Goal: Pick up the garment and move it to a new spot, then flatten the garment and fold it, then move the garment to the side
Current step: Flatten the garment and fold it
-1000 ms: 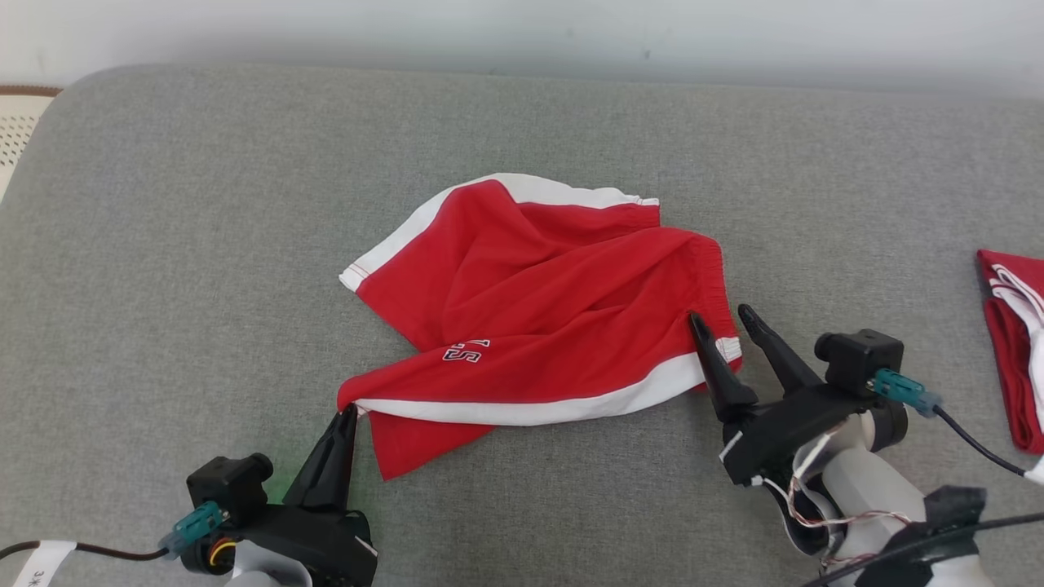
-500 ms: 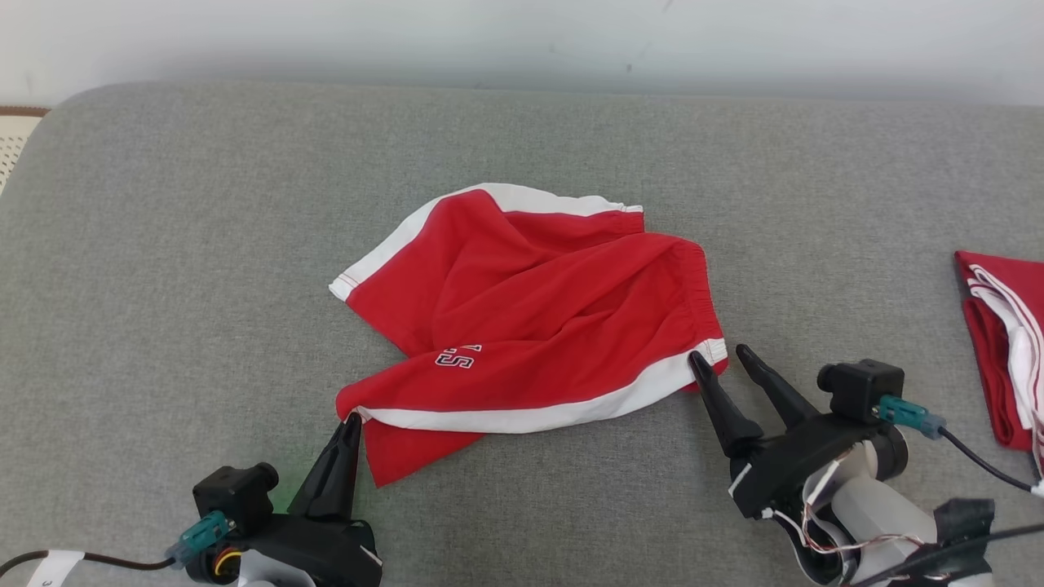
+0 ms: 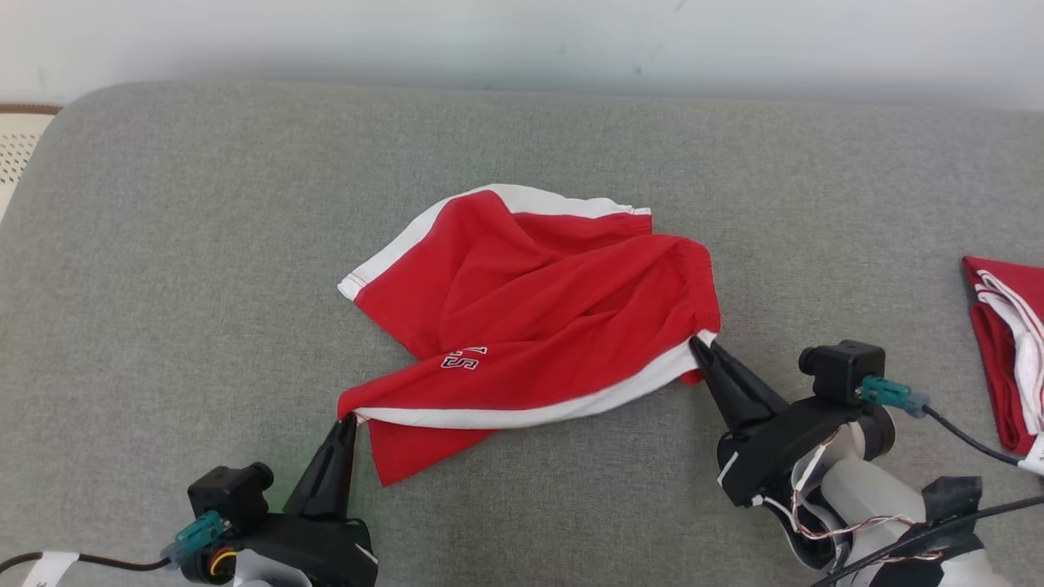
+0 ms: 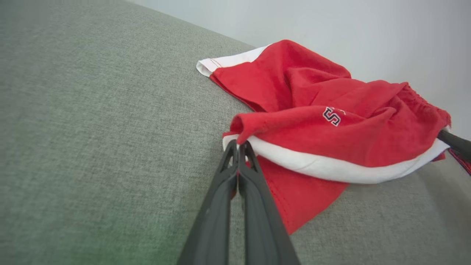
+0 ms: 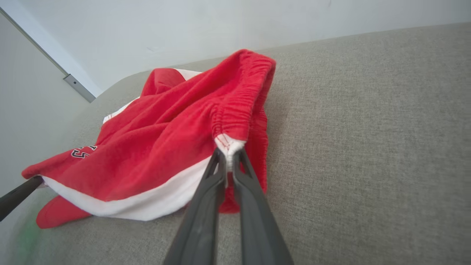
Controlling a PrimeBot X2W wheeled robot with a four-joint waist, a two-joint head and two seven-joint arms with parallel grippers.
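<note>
- Left gripper pinches hem corner, right gripper waistband corner, of crumpled red white-striped fabric shorts spanning between their tips.
- We should raise both evenly, keeping that edge taut.

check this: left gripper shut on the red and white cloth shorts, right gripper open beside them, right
No: the right gripper is shut too, pinching the red and white cloth shorts at the waistband corner; the right wrist view shows it.
</note>
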